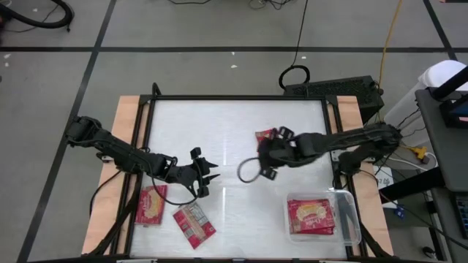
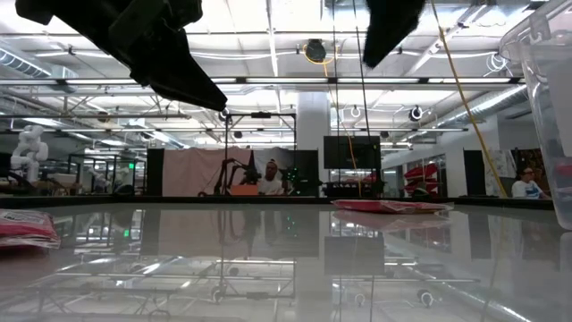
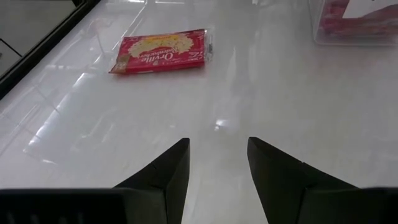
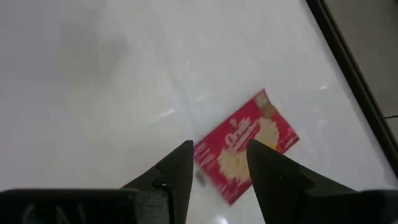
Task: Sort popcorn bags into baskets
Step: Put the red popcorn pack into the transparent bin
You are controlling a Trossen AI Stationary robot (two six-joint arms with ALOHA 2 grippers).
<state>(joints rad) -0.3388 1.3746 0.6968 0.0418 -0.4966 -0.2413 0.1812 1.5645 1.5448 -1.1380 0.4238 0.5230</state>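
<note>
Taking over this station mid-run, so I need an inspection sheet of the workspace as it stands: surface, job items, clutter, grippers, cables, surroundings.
Surface: white table, glossy.
Job's things: clear bin at the near right corner holds red popcorn bags; loose bags lie near the left edge, beside it, and partly under the right arm.
Clutter: nothing seen.
Grippers: left gripper open, empty, above the table; right gripper open, empty, above a bag.
Cables: black loop and yellow cord on the floor.
Surroundings: people seated far behind.
</note>
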